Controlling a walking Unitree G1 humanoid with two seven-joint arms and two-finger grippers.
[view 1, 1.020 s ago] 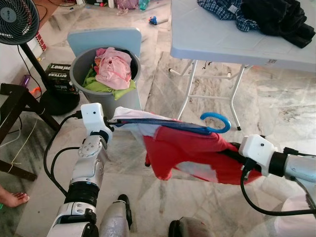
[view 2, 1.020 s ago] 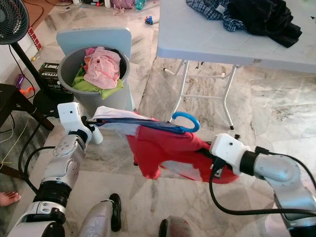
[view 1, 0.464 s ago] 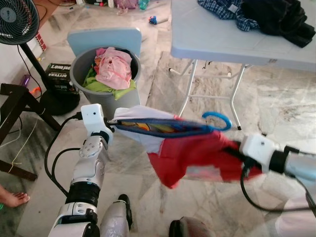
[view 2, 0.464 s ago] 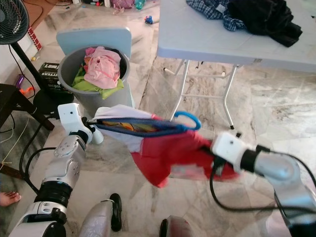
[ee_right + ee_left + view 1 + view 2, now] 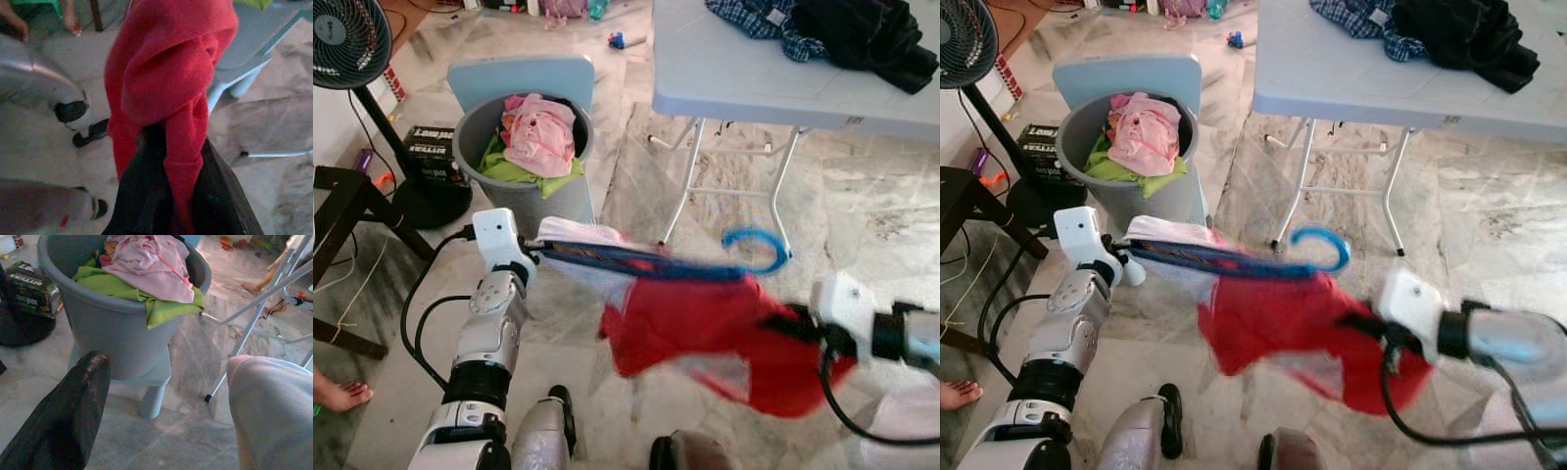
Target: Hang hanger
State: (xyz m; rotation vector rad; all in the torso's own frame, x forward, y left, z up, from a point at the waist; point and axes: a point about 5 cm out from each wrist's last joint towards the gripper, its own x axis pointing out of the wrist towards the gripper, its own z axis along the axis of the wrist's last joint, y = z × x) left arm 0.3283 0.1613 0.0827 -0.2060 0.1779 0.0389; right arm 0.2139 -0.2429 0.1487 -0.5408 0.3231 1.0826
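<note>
A blue hanger (image 5: pixel 646 264) lies level in front of me, its hook (image 5: pixel 759 245) pointing right. White fabric (image 5: pixel 573 235) covers its left end, and a red garment (image 5: pixel 705 333) hangs bunched below the middle. My left gripper (image 5: pixel 530 257) is at that left end. In the left wrist view its one bare finger (image 5: pixel 63 416) stands far from the white fabric (image 5: pixel 274 406), which hides the other. My right gripper (image 5: pixel 171 196), low on the right, is shut on a twisted fold of the red garment (image 5: pixel 166 88).
A grey bucket (image 5: pixel 480 166) of pink and green clothes stands on a blue stool behind the left arm. A white folding table (image 5: pixel 754 78) with dark clothes is at the back right. A fan (image 5: pixel 347 44), a dark wooden frame (image 5: pixel 342 206) and a person's foot (image 5: pixel 337 397) are on the left.
My right gripper has moved slightly right, dragging the red garment with it. The hanger's hook has shifted a little to the right. The left arm has stayed put.
</note>
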